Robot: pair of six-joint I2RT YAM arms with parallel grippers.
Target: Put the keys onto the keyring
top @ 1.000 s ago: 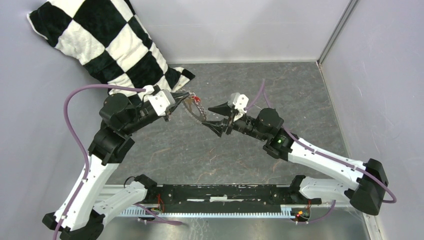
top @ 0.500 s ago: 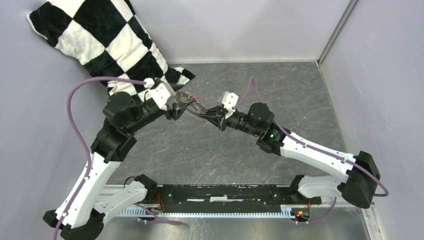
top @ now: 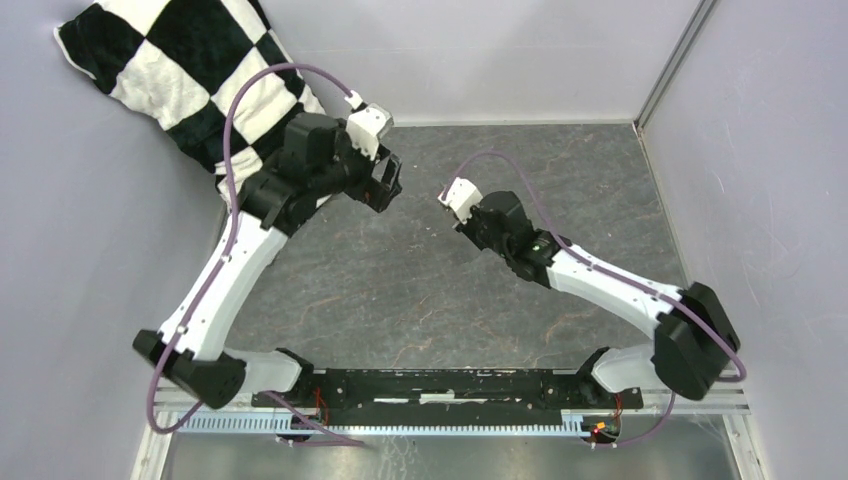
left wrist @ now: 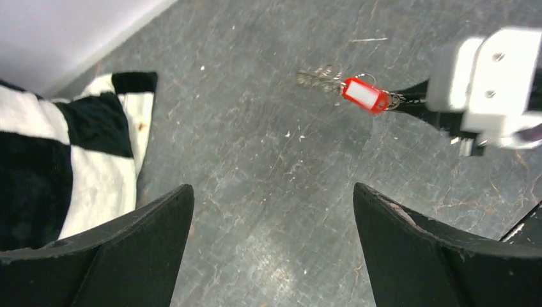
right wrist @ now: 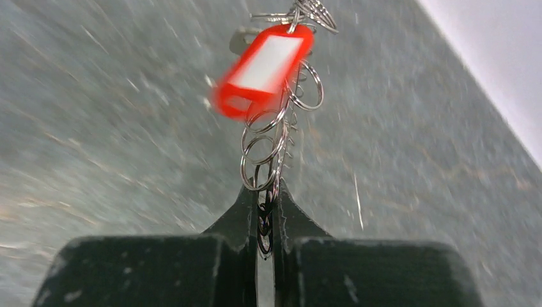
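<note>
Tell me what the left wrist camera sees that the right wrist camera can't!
Only the left wrist view shows the black-and-white checkered cushion, the left gripper wide open and empty, and the white camera box on the other arm. Only the right wrist view shows the pinch up close: the right gripper shut on a bunch of small silver rings. Both show the red tag with its white label, joined to those rings, above the grey tabletop.

Left gripper (left wrist: 271, 192) lets go, opens wide, backs toward pillow (left wrist: 64, 147); right gripper (right wrist: 265, 192) now pinches keyring (right wrist: 259, 153) alone.
</note>
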